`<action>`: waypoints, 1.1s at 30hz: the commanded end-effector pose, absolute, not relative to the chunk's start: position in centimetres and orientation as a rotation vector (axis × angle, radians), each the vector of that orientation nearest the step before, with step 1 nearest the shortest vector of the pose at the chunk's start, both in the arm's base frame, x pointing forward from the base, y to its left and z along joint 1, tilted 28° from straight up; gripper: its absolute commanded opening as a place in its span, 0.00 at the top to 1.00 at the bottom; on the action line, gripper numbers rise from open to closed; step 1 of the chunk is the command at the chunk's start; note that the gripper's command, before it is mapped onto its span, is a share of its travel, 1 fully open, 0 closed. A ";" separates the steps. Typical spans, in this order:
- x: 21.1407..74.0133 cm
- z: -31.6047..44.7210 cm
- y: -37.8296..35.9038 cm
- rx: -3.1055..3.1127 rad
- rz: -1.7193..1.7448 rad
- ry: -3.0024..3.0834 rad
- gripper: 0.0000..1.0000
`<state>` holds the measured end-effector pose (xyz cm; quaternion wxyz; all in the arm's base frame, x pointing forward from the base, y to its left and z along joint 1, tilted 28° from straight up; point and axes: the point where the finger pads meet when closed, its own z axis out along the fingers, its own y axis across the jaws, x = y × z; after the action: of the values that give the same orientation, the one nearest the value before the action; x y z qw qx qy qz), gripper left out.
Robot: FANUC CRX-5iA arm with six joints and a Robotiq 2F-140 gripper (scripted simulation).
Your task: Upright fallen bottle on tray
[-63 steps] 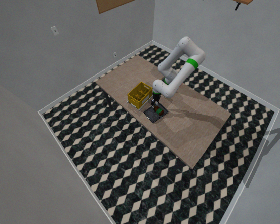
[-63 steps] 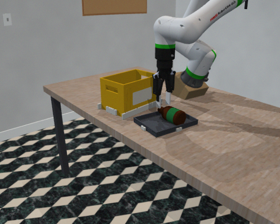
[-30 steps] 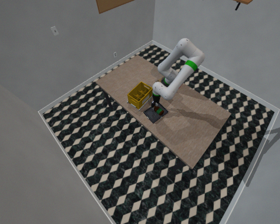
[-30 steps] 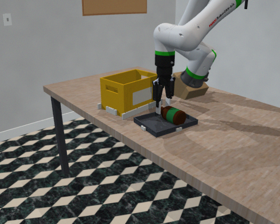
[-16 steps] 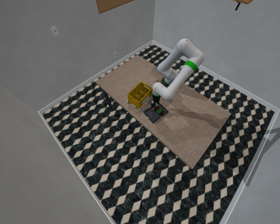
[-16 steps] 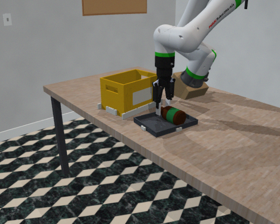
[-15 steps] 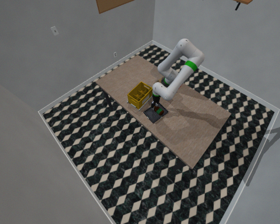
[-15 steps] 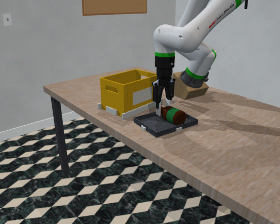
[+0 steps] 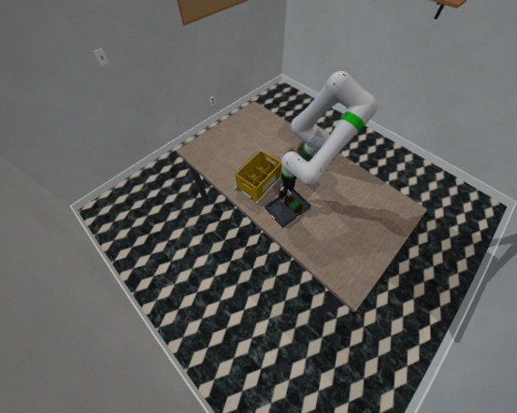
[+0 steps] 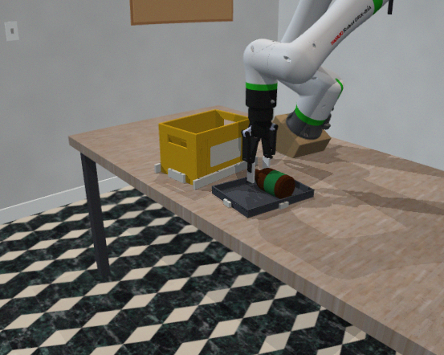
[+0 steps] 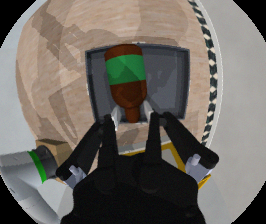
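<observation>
A brown bottle (image 10: 275, 182) (image 9: 294, 204) (image 11: 125, 76) with a green label lies on its side on the dark tray (image 10: 242, 201) (image 9: 282, 214) (image 11: 166, 76). Its neck points toward the yellow crate (image 10: 190, 148) (image 9: 254, 179). My gripper (image 10: 258, 170) (image 9: 284, 193) (image 11: 132, 108) points straight down at the neck end of the bottle. Its fingers are partly open, one on each side of the neck, with the tips low near the tray floor. The fingers do not press on the neck.
The yellow crate stands just behind and to the left of the tray, inside white corner guides. The arm's wooden base block (image 10: 303, 146) sits behind the tray. The table's front edge (image 10: 210, 217) runs close in front of the tray.
</observation>
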<state>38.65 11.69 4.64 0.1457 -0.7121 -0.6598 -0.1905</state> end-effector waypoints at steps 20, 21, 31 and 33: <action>38.7 4.7 11.7 -2.051 -0.549 -1.900 0.62; 38.7 4.7 11.7 -2.051 -0.549 -1.900 0.62; 38.7 4.7 11.7 -2.051 -0.549 -1.900 1.00; 38.7 4.7 11.7 -2.051 -0.549 -1.900 1.00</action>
<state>38.65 11.69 4.64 0.1457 -0.7121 -0.6598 -0.1906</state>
